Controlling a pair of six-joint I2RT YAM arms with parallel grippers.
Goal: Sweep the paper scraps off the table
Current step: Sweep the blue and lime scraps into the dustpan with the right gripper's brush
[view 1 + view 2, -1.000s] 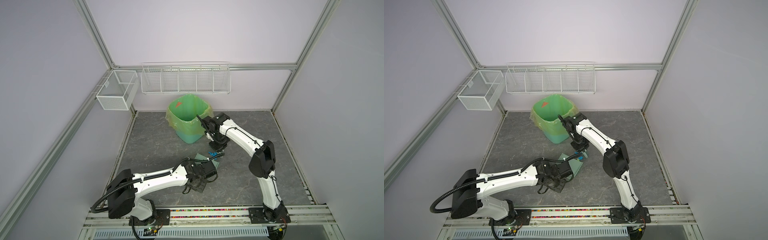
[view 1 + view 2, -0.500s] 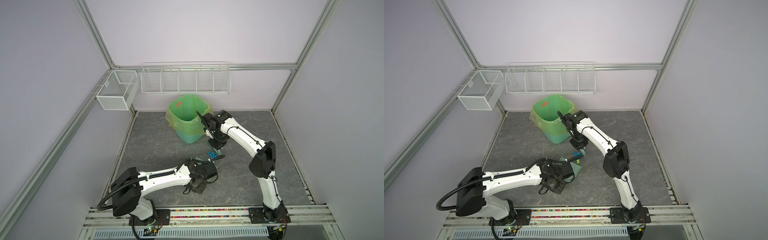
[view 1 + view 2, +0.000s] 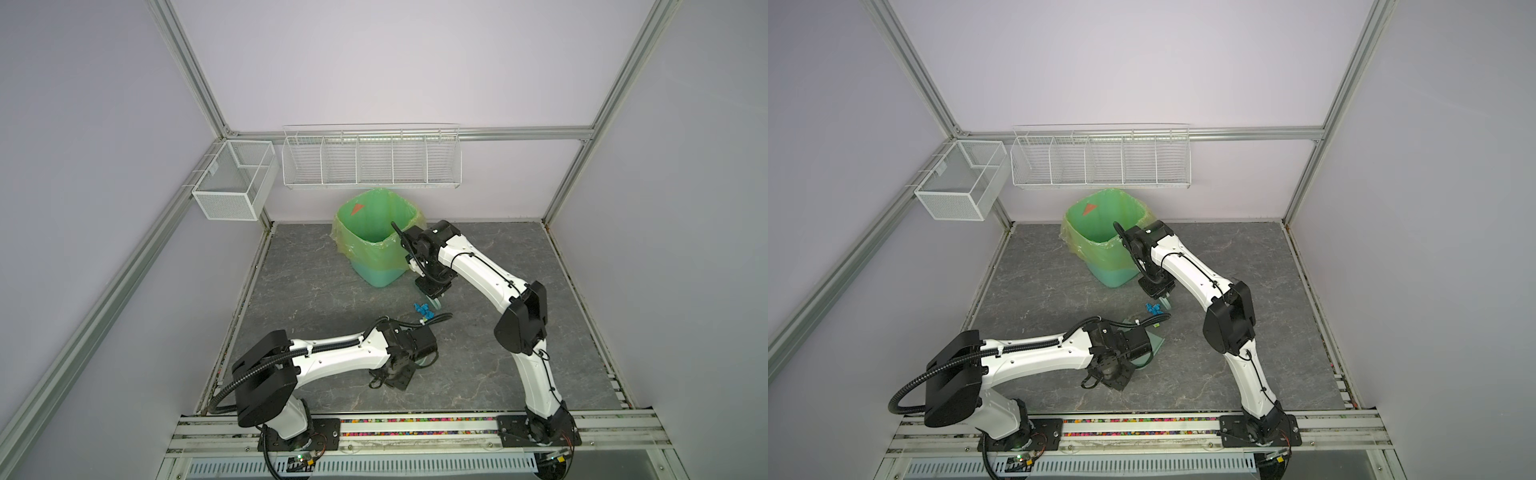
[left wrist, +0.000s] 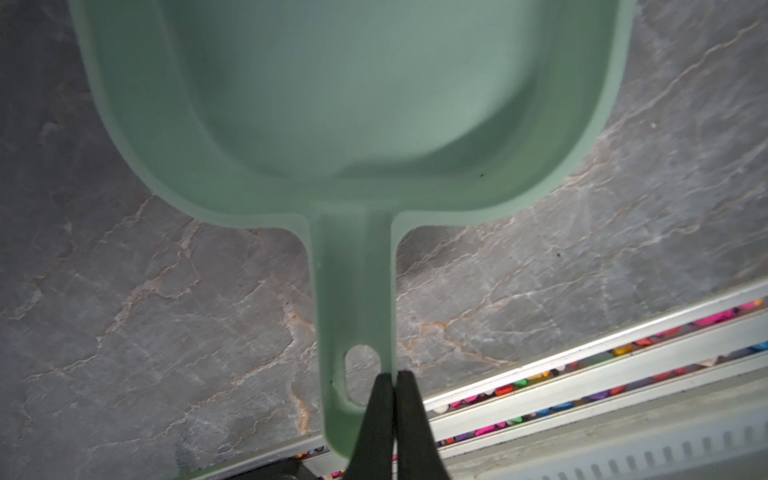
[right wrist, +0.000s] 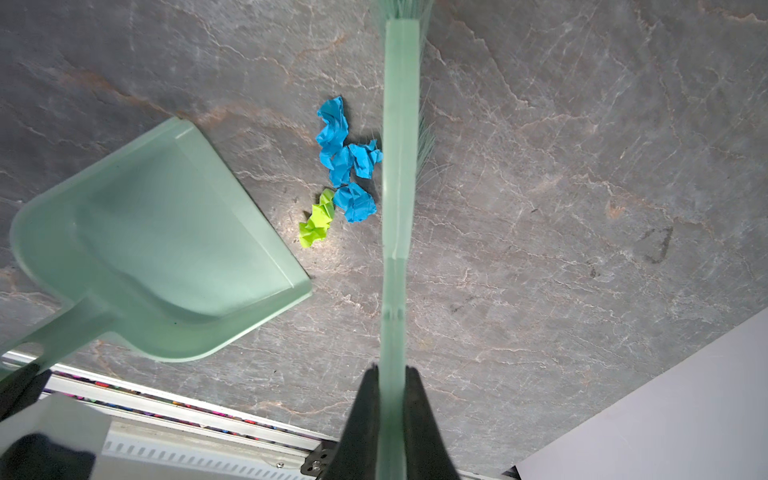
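Near the middle of the bench (image 3: 316, 291), a little in front of the green-lined bin (image 3: 374, 270), the paper scraps (image 3: 423, 309) (image 3: 1153, 308) lie in one small cluster, below the right arm's wrist and beyond the left arm's wrist in both top views. From the right wrist view the cluster (image 5: 345, 174) reads as four bright blue wads and one lime-green wad, bunched together on the dark veined surface. They sit between the open lip of a pale green dustpan (image 5: 166, 232) and a matching brush (image 5: 399, 166), close against the brush and a short gap away from the lip. The right jaws are clamped on the brush's handle, which runs straight out from them, with the bristles (image 5: 426, 141) down at the bench beside the blue wads. The left jaws are pressed together on the edge of the dustpan's handle (image 4: 353, 299), right beside its hanging hole, and the pan (image 4: 374, 104) lies low over the bench ahead of them. One corner of the dustpan (image 3: 1152, 345) shows past the left wrist in a top view. A white wire rack (image 3: 370, 162) and a mesh basket (image 3: 232, 187) hang on the frame above the bin.
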